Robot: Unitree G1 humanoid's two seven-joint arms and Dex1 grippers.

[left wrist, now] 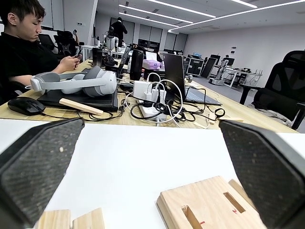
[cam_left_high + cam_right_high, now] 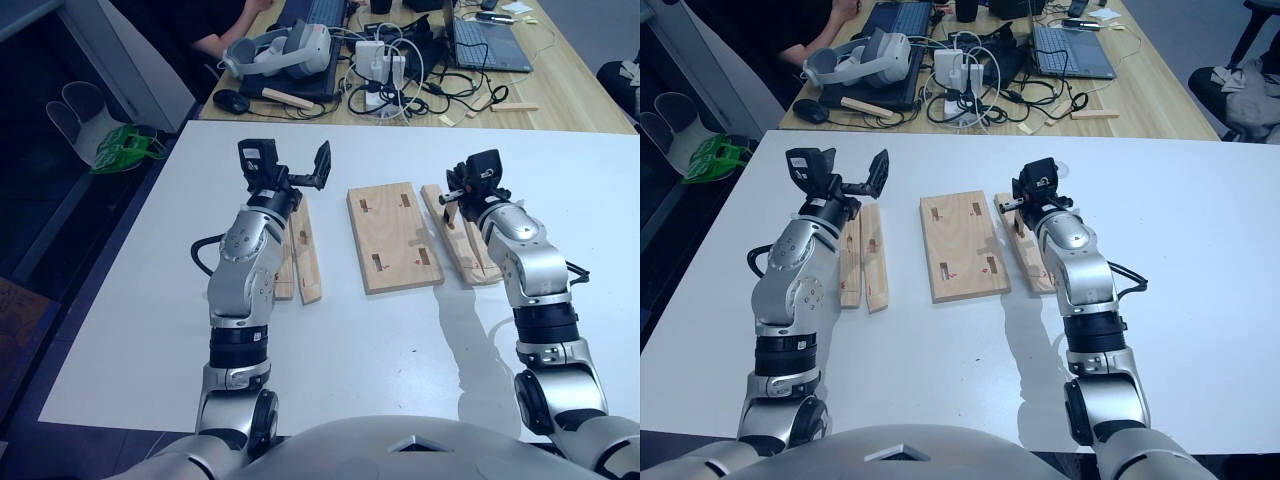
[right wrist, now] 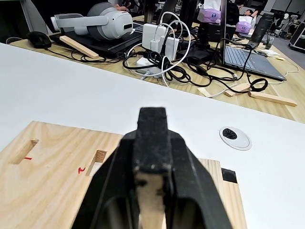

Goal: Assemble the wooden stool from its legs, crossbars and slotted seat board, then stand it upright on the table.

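The slotted seat board lies flat in the middle of the white table. To its left lie two wooden legs side by side. My left gripper hovers open over their far ends, its dark pads spread wide with nothing between them. More wooden legs and crossbars lie just right of the board. My right gripper sits low over their far end, shut on a thin wooden piece clamped between its fingers, with the board's slots close beside it.
Beyond the table's far edge is a wooden desk with laptops, a headset, a power strip and tangled cables, plus loose wooden sticks. A white cable cap is set into the table. A green object lies off the table's left corner.
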